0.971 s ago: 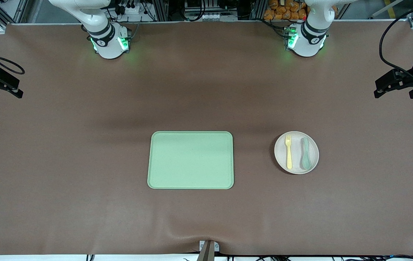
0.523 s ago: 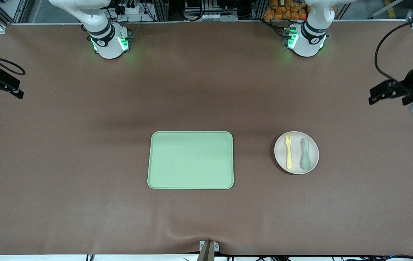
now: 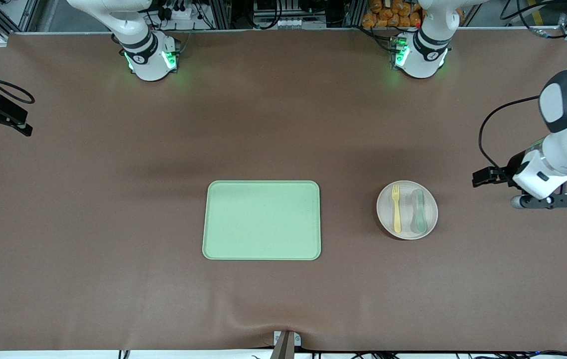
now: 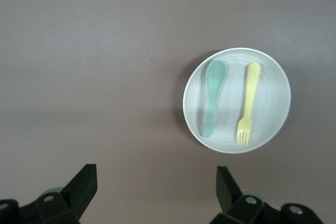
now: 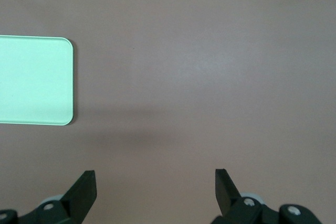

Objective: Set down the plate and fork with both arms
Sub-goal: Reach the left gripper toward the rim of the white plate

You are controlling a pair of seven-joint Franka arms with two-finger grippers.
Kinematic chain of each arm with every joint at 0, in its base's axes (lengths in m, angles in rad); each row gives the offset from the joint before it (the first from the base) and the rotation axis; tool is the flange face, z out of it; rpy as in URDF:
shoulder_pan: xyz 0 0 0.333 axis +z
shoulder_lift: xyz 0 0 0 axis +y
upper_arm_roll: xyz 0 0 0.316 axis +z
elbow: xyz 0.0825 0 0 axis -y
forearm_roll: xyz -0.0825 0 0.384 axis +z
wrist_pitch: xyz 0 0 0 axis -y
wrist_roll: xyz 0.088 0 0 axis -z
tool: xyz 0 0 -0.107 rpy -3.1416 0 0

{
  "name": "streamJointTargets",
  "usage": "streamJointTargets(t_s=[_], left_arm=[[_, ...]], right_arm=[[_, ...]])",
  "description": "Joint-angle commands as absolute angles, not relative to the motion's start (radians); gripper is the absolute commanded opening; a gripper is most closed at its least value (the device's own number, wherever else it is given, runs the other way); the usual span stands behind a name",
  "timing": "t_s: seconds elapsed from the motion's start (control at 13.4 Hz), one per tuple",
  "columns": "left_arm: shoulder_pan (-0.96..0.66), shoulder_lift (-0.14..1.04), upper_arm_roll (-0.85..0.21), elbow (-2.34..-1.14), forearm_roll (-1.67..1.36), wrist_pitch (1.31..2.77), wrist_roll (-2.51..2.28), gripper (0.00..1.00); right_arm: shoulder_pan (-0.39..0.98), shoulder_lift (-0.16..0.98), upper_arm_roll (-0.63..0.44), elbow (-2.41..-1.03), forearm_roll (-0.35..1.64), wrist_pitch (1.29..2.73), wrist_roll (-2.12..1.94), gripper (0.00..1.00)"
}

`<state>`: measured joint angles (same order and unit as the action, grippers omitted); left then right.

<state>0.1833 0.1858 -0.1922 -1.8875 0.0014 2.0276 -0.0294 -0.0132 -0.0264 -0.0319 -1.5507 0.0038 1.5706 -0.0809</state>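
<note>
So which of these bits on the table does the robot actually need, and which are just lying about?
Needed for the job:
- plate, toward the left arm's end of the table
- fork, lying on the plate
- left gripper, open, over bare table beside the plate
- right gripper, open, waiting

Just lying about:
- spoon, on the plate beside the fork
- tray, mid-table

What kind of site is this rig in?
Probably a robotics lab bench: two arms bolted along one table edge, a brown mat over the table, aluminium framing and cabling past it. Props are toy-like: green tray, plate holding fork and spoon.
</note>
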Motion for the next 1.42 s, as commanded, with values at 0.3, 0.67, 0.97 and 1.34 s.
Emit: streamJointTargets(t_s=[0.3,0.67,0.97,1.34], left_arm=[[0.195,0.282,-0.204,-2.045,-0.093,2.241,-0.043,0.85],[0.198,0.420,-0.202,-2.037,-0.110,2.382,-0.044,0.67],[0.204,0.465,-0.204,-2.013,-0.170,2.410,-0.044,0.56],[0.186,0.521,-0.204,-1.971,-0.238,2.430,-0.044,0.50]], right_arm=[[-0.041,-0.021,-0.015,-1.536,0.021,1.560,-0.092,1.00],[-0.043,-0.021,-0.017,-1.537,0.021,1.560,-0.092,1.00],[-0.043,-0.021,-0.017,-1.536,0.021,1.560,-0.092,1.00],[-0.046,-0.020,-0.017,-1.536,0.021,1.560,-0.092,1.00]])
